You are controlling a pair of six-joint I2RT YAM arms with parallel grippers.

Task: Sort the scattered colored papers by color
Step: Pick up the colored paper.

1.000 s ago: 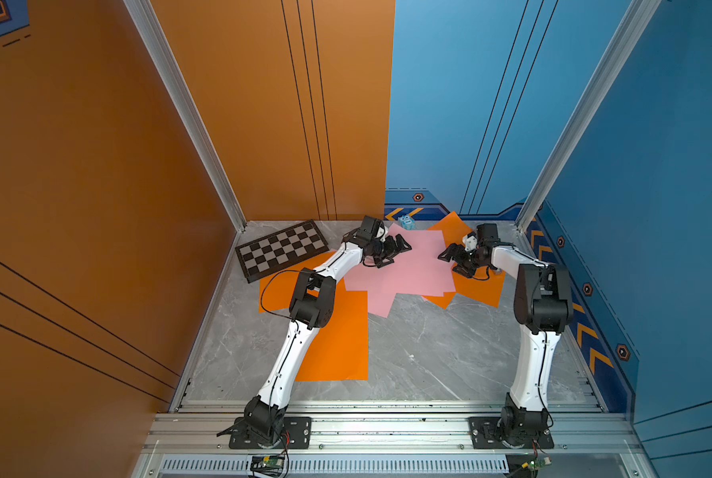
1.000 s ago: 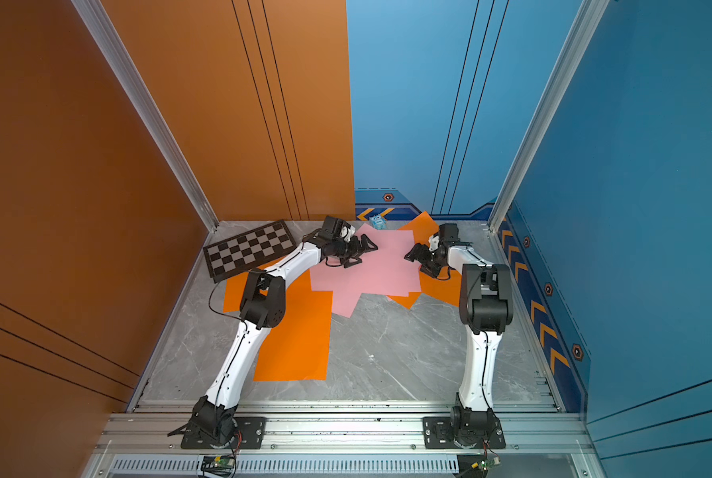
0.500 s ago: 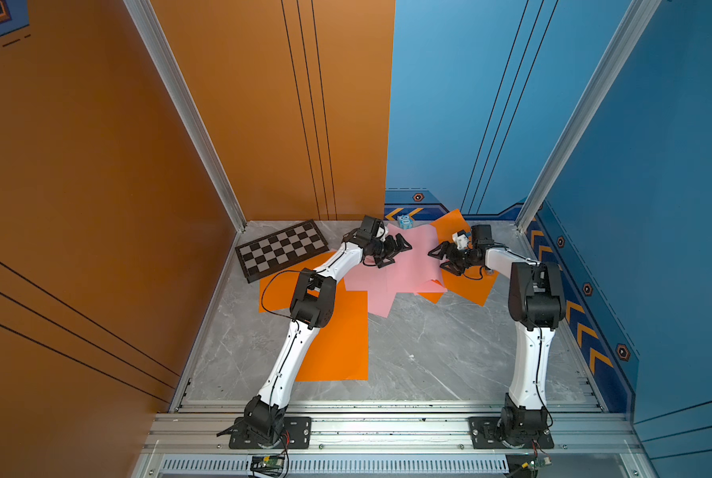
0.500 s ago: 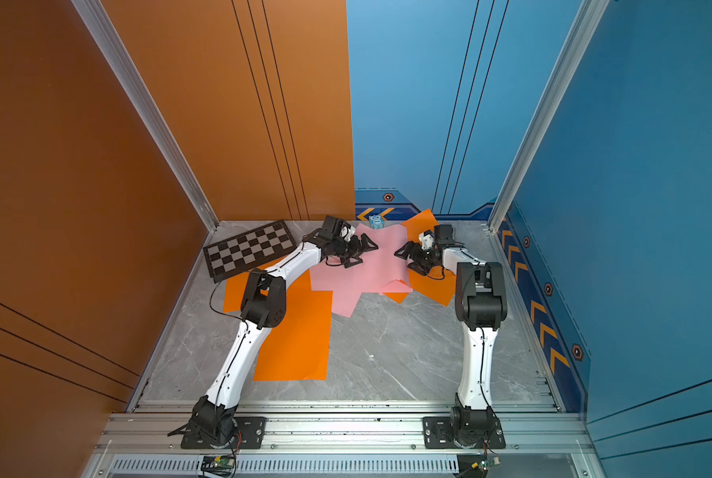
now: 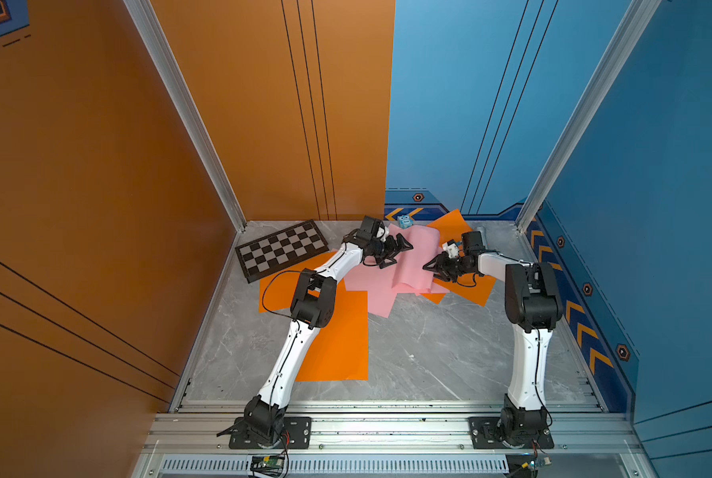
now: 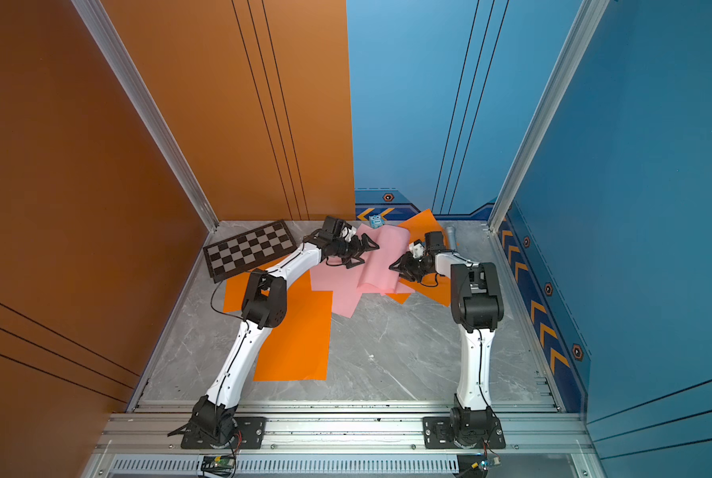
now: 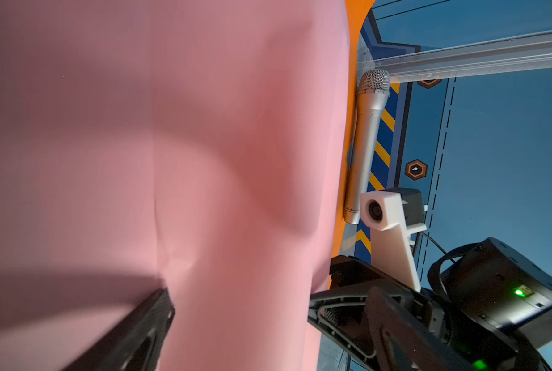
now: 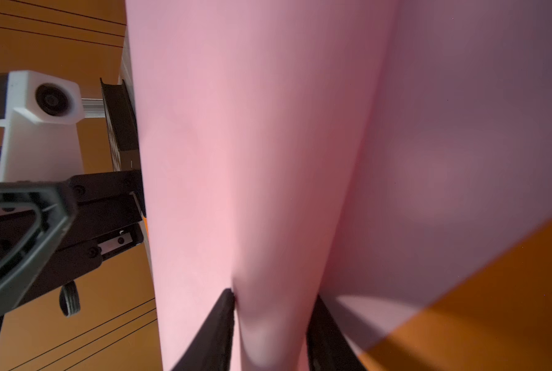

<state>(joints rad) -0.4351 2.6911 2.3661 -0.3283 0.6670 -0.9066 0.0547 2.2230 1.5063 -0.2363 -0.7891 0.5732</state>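
The left arm (image 5: 288,360) and the right arm (image 5: 526,364) share one build: glossy white shells on the long links and blocky matte-black joint housings (image 5: 532,298) between them. Each has a black base bolted to a flat black mounting plate (image 5: 482,438) with silver screws, at the 6 o'clock edge of the floor. A thin black cable (image 5: 263,291) bows off the left arm toward 9 o'clock. The left gripper (image 5: 399,255) and the right gripper (image 5: 428,268) are black, with triangular, open-framed fingers (image 8: 21,231). A white angular camera bracket (image 7: 387,225) with a round dark lens sits on each wrist, and a small green light (image 7: 520,292) glows on the right wrist's black housing
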